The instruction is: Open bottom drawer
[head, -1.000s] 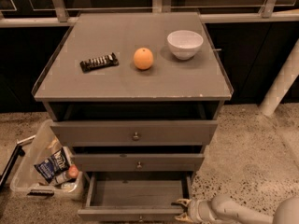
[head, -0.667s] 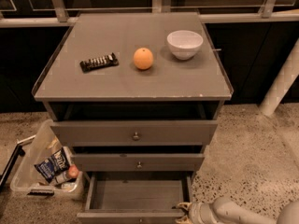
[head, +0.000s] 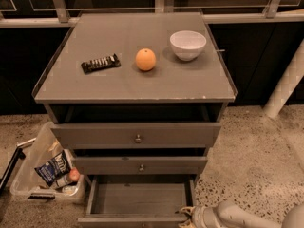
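The bottom drawer [head: 137, 199] of the grey cabinet is pulled far out, and its empty grey inside shows. Its front panel runs along the bottom edge of the camera view; its knob is partly in view. My gripper [head: 186, 216] is at the drawer's front right corner, at the bottom of the view, with the pale arm [head: 237, 216] reaching in from the right. The mid-height drawer [head: 140, 165] and the tall top drawer [head: 137, 135] above it stand slightly out.
On the cabinet top lie a dark snack bar [head: 100, 63], an orange [head: 145, 59] and a white bowl [head: 188, 44]. A clear plastic bin [head: 47, 172] with packets stands on the speckled floor at the left. A white post [head: 285, 87] stands at the right.
The bottom drawer has come a little further out, and my gripper has moved with it toward the bottom of the view.
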{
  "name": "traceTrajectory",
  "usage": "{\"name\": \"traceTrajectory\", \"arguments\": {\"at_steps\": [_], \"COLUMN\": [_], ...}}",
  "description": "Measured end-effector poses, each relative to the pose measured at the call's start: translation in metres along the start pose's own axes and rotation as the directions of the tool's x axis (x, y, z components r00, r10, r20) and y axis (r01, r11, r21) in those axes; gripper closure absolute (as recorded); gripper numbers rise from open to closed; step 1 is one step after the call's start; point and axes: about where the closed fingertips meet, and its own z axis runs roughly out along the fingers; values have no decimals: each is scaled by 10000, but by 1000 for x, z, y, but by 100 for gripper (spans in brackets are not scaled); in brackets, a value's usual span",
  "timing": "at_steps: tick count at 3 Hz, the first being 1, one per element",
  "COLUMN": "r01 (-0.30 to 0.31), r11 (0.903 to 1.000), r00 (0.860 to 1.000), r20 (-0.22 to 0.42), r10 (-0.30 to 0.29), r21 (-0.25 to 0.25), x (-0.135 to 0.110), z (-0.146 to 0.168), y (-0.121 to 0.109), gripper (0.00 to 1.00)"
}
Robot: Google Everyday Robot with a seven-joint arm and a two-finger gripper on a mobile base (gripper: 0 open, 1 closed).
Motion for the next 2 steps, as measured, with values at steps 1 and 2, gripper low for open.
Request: {"name": "traceTrajectory", "arguments": {"at_steps": [1, 2], "r01": [0, 0], "r11": [10000, 10000], "r00": [10000, 10000], "r20": [0, 1], "r10": [0, 0], "r21": [0, -1], "x": [0, 0], "z": [0, 0], "y": [0, 0], "gripper": [58, 35]}}
